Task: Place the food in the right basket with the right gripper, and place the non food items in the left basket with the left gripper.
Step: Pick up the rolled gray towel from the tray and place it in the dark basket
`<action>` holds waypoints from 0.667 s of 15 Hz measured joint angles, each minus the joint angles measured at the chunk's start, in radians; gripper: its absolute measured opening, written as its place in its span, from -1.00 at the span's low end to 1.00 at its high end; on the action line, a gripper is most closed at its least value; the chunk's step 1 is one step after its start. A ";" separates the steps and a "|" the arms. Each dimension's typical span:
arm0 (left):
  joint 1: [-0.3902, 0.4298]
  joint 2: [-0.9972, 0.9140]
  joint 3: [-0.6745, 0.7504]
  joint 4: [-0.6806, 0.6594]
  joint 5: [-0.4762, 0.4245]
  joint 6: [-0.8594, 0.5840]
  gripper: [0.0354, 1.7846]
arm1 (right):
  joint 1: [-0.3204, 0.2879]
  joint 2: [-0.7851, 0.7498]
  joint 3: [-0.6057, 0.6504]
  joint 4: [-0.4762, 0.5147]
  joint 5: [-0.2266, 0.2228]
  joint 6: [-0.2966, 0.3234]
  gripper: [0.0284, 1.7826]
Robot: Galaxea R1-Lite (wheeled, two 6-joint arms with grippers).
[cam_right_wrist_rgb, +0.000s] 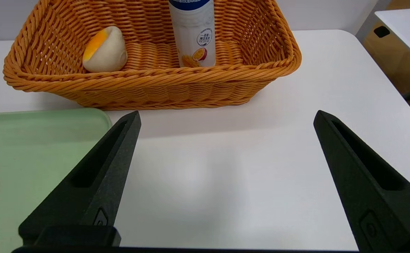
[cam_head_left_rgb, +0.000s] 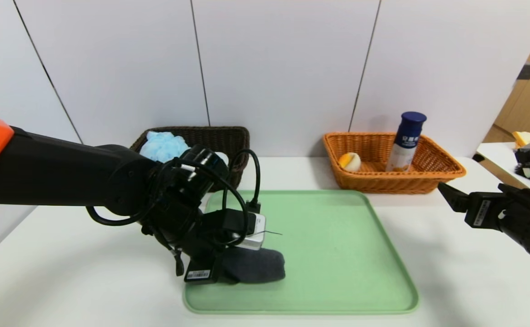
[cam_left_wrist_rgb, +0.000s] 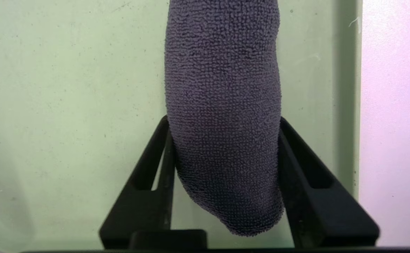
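One cloth (cam_left_wrist_rgb: 222, 116) sits between our left tool's (cam_left_wrist_rgb: 226, 182) closing fingers, lower left; we should squeeze fully before lifting. Right tool (cam_right_wrist_rgb: 226, 175) gapes idle.

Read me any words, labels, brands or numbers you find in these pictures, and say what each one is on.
Nothing can be quoted with confidence.
White bottle with dark blue cap in the orange wicker basket: printed label with a round badge, characters too small to read.
Left gripper: white barcode sticker, digits illegible.
Right gripper: white sticker, also illegible.

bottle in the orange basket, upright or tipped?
Upright. The bottle stands on its base inside the orange basket, blue cap on top, beside the bun.
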 joint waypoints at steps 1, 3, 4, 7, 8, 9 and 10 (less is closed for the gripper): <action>0.000 0.000 0.002 0.000 0.000 0.000 -0.24 | 0.000 0.000 0.002 0.000 0.000 0.000 0.90; 0.000 -0.004 0.009 0.000 0.001 -0.001 -0.76 | 0.000 0.001 0.003 0.000 0.000 0.000 0.90; 0.000 -0.009 0.016 -0.003 0.002 -0.002 -0.76 | 0.000 0.002 0.004 0.001 0.000 0.000 0.90; 0.004 -0.031 0.020 0.000 -0.007 -0.008 -0.76 | -0.001 0.006 0.014 -0.001 0.001 0.001 0.90; 0.006 -0.040 0.018 -0.001 -0.013 -0.010 -0.76 | -0.001 0.008 0.017 -0.003 0.002 0.001 0.90; 0.007 -0.051 0.011 -0.001 -0.026 -0.023 -0.76 | -0.001 0.009 0.020 -0.002 0.002 0.000 0.90; 0.009 -0.061 -0.001 -0.003 -0.042 -0.049 -0.76 | -0.002 0.010 0.020 -0.003 0.001 0.000 0.90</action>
